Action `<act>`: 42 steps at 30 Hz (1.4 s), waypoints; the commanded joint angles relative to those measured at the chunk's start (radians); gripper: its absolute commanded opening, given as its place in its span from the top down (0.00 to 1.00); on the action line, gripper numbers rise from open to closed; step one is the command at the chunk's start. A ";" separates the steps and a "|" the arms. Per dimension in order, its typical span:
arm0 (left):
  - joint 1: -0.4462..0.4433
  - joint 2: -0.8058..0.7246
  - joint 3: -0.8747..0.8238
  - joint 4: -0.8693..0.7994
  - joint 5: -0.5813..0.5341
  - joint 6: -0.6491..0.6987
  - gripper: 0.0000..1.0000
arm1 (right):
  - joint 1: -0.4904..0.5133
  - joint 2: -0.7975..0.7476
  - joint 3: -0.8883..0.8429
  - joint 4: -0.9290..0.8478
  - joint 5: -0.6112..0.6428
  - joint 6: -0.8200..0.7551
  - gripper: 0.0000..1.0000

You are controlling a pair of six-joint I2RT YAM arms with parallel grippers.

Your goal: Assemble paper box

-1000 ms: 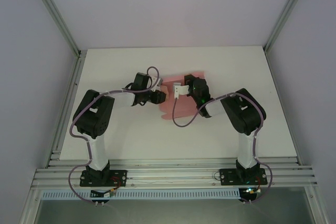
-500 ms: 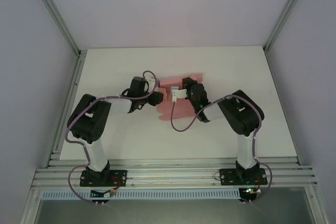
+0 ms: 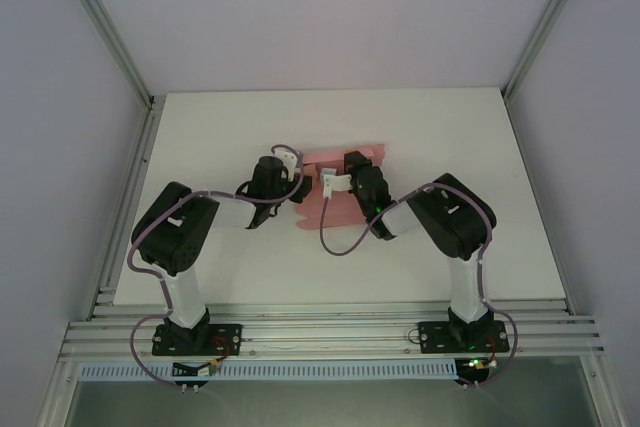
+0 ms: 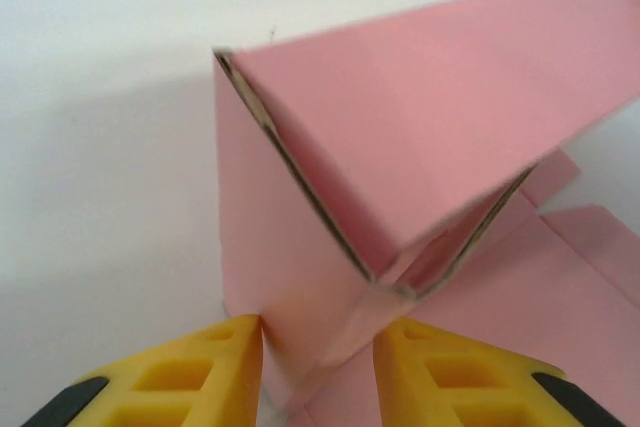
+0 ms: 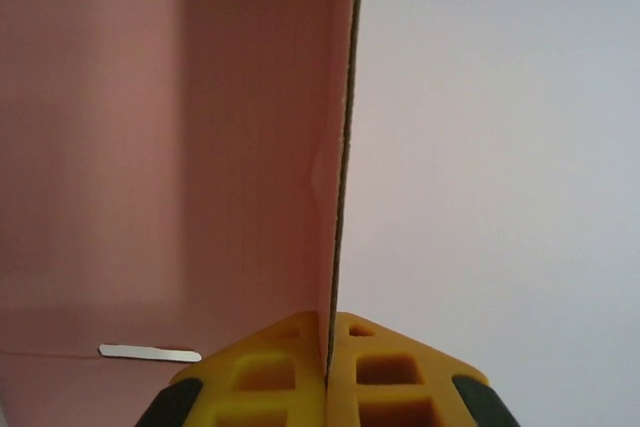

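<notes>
With the right gripper holding the paper box (image 3: 335,205), both arms reach inward over the middle of the white table (image 3: 430,127). The pink card sits between them, partly folded, with flat flaps spread on the table surface.

Seen from above, the left gripper (image 3: 297,185) meets the box at its left edge and the right gripper (image 3: 338,181) comes in from the right, over the card. Both are at the box, so neither arm is nearer.

From the left wrist, the left gripper (image 4: 318,342) has its yellow fingers (image 4: 200,382) open on either side of a raised, folded corner. Two panels meet there in a sharp ridge, which slopes up and away to the right.

From the right wrist, the right gripper (image 5: 327,332) has its fingers squeezed together on the thin edge of an upright wall. This wall runs straight ahead from the fingertips, with the pink inner floor on its left and bare table on its right.

The next fold likely depends on this wall staying upright while the left corner is brought toward it.
</notes>
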 commanded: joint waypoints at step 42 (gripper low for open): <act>-0.149 0.079 0.245 -0.598 -1.033 -0.429 1.00 | 0.012 -0.132 -0.011 -0.263 0.038 0.233 1.00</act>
